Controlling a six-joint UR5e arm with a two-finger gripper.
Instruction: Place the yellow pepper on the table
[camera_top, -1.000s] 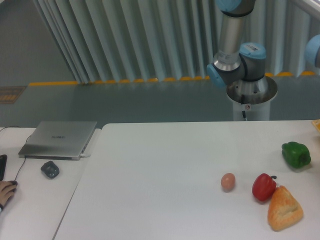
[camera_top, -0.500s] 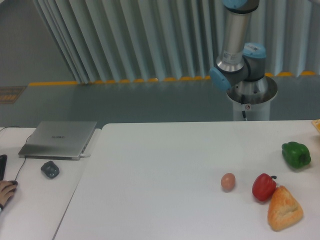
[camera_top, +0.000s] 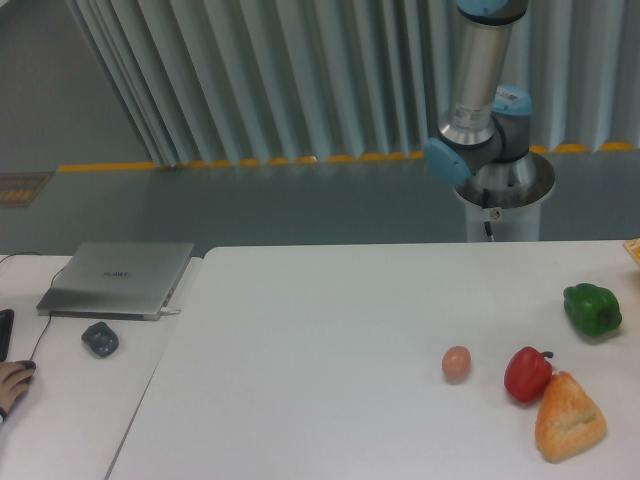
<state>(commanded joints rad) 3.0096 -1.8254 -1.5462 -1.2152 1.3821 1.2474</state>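
The white table (camera_top: 300, 350) fills the lower part of the view. A sliver of yellow (camera_top: 634, 250) shows at the table's right edge, cut off by the frame; I cannot tell whether it is the yellow pepper. Only the arm's base (camera_top: 500, 195), its shoulder joint (camera_top: 478, 145) and a link (camera_top: 482, 60) rising out of the top of the frame show. The gripper is out of view.
A green pepper (camera_top: 592, 308), a red pepper (camera_top: 527, 373), an orange-tan bread piece (camera_top: 569, 418) and an egg (camera_top: 456, 363) lie at the table's right. On the smaller desk at left are a grey laptop (camera_top: 118, 277), a dark mouse (camera_top: 100, 338) and a person's hand (camera_top: 12, 380).
The arm's upright link has swung a little to the right. The blue joint seen earlier at the right edge has left the frame. The things on the table have not moved.
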